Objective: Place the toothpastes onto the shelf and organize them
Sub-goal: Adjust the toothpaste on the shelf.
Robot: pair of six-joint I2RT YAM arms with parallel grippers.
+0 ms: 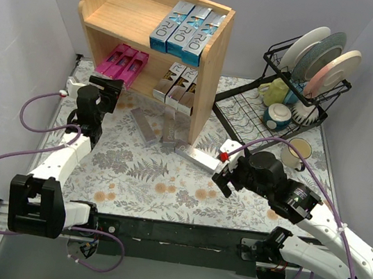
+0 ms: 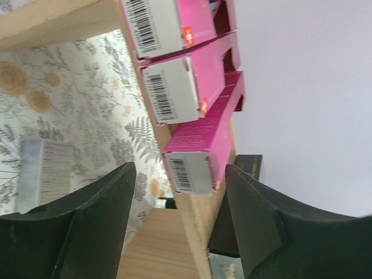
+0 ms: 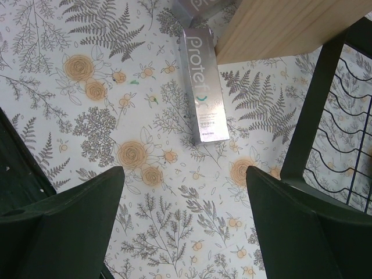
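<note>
Pointing toward shelf [image 3: 279,29], silver toothpaste [image 3: 204,93] flat

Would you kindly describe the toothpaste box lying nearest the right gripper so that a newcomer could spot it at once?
Find the wooden shelf. On the floral tablecloth at the foot of its right side panel lies a long silver toothpaste box. Unlike the other loose boxes, which lie before the lower level, it juts out past the shelf's front corner.

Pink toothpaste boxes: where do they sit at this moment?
In the top view, the pink toothpaste boxes lie at the left of the lower level of the shelf, beside the silver boxes, just beyond the left gripper.
</note>
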